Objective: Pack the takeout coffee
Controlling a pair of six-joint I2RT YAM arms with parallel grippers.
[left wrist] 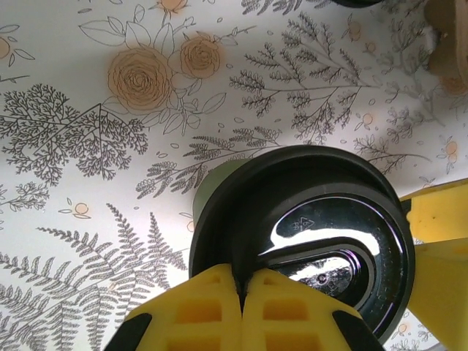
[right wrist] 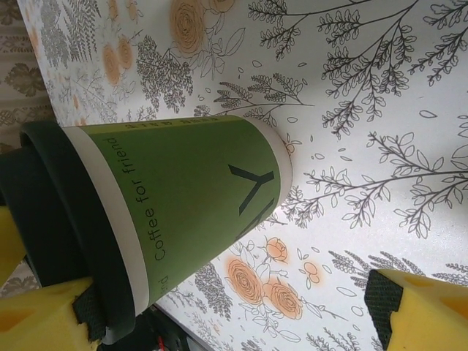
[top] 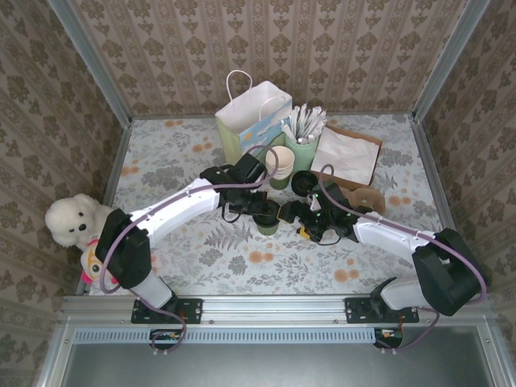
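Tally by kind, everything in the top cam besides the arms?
Lidded cup: 1
Lidless cup stack: 1
Cup of sticks: 1
Paper bags: 2, the white handled bag and the flat bag
Loose black lid: 1
Cardboard tray: 1
Plush bear: 1
Other plush toy: 1
Total: 9

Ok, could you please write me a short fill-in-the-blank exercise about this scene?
The takeout coffee has a ___ lid.
The left gripper has its fingers ___ at the lid's rim.
The right gripper has its fingers ___, the takeout coffee beside them.
The plush bear is ___.
Missing words: black, shut, open, white.
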